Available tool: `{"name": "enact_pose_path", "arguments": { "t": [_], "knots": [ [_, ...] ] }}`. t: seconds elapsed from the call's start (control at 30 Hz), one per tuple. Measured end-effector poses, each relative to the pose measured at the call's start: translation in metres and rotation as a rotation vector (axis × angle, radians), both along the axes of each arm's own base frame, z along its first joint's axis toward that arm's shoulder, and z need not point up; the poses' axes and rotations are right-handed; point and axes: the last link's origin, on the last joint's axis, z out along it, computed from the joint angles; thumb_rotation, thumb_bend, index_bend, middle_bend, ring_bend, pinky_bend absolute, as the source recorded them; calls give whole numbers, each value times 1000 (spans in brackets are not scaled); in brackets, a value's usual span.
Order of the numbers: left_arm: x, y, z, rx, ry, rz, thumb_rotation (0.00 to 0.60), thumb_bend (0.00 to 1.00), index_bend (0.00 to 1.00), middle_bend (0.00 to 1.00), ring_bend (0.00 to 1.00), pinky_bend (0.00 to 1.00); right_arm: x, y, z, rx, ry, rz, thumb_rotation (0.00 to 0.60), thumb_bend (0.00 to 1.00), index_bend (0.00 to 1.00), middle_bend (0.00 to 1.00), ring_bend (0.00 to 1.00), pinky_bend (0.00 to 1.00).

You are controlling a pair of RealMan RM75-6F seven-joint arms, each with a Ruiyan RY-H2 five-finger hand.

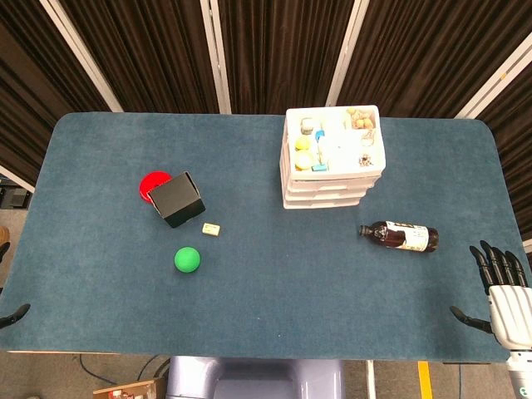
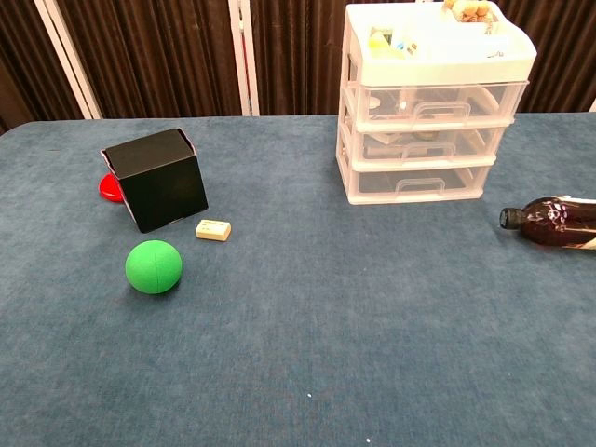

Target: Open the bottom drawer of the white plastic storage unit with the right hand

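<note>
The white plastic storage unit (image 1: 332, 158) (image 2: 424, 112) stands at the back right of the blue table, with small items in its top tray. It has three clear drawers, all pushed in. The bottom drawer (image 2: 414, 183) (image 1: 324, 202) has its handle facing me. My right hand (image 1: 499, 287) hovers at the table's front right corner, fingers spread and holding nothing, well in front of and to the right of the unit. Only a dark fingertip of my left hand (image 1: 12, 316) shows at the front left edge. Neither hand appears in the chest view.
A brown bottle (image 1: 399, 236) (image 2: 554, 222) lies on its side between my right hand and the unit. On the left are a black box (image 1: 176, 199) (image 2: 158, 179), a red disc (image 1: 152, 183), a green ball (image 1: 187, 259) (image 2: 154, 266) and a small cream block (image 1: 211, 228).
</note>
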Motion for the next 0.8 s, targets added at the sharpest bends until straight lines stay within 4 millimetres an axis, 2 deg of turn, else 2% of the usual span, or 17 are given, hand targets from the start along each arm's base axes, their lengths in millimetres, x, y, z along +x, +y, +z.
{"name": "enact_pose_path", "arguments": {
  "t": [0.27, 0.8],
  "knots": [
    [0, 2, 1, 5, -11, -6, 600, 80, 0, 0, 0, 20, 0, 0, -3, 9, -1, -4, 600, 186, 0, 0, 0, 0],
    [4, 5, -5, -18, -27, -20, 600, 85, 0, 0, 0, 19, 1, 3, -5, 13, -41, -9, 600, 206, 0, 0, 0, 0]
  ]
}}
